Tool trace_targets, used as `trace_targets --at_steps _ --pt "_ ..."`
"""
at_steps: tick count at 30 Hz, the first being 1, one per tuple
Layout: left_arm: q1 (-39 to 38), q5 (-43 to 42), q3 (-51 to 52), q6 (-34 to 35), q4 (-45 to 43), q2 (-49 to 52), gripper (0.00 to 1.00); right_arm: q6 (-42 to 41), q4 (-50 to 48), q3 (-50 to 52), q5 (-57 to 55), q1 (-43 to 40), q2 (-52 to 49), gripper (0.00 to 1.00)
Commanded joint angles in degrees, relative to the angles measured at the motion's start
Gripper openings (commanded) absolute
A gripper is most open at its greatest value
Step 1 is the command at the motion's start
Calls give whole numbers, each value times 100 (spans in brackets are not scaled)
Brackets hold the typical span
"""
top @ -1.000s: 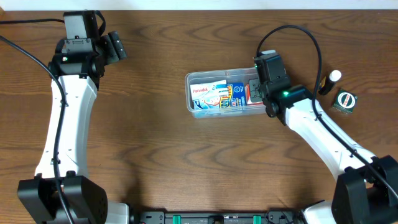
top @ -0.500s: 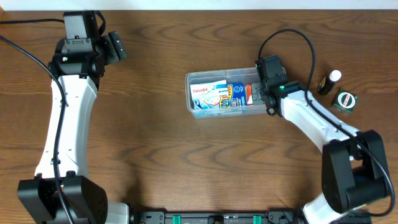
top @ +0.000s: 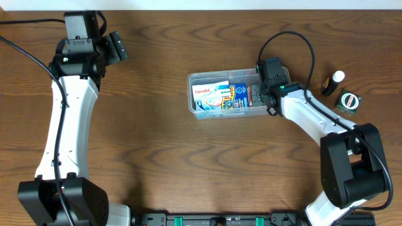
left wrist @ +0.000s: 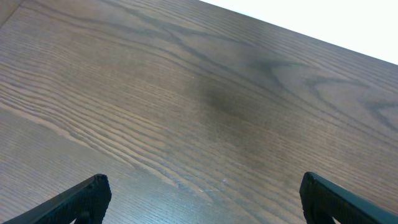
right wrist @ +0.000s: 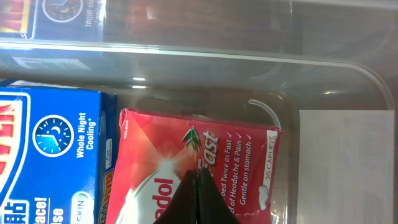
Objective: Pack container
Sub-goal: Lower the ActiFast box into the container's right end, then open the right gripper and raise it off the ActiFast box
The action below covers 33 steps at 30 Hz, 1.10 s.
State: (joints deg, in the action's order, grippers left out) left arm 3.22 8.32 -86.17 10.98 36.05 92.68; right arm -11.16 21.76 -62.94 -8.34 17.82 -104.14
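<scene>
The clear plastic container sits mid-table and holds several medicine boxes. My right gripper is over its right end. In the right wrist view its fingers are shut together with nothing between them, tips right over a red Panadol box lying flat on the container floor. A blue box lies beside the red one. The container's clear wall runs across the top of that view. My left gripper is far off at the back left, open and empty over bare wood.
To the right of the container stand a small dark bottle with a white cap and a square green box. A white label shows on the container's right end. The right arm's black cable loops above the container.
My right arm has folded in and its wrist has dropped lower over the container's right end, covering more of the red box. The left arm has not moved.
</scene>
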Motion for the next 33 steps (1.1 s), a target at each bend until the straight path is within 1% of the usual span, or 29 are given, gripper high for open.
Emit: trace_targets --at_steps 1,13,25,29,33 --pt "20 7 -101 94 17 -85 98 -81 48 -66 111 -63 -101 1" --pt "20 4 -101 94 17 -85 98 -76 76 -66 129 -68 -101 1" --pt "20 7 -101 94 17 -85 98 96 57 -70 129 -94 -98 1" --pt "20 7 -101 94 17 -85 98 155 330 -214 129 -144 39 1" --pt "20 7 -101 94 17 -85 98 201 931 -682 131 -221 398 1"
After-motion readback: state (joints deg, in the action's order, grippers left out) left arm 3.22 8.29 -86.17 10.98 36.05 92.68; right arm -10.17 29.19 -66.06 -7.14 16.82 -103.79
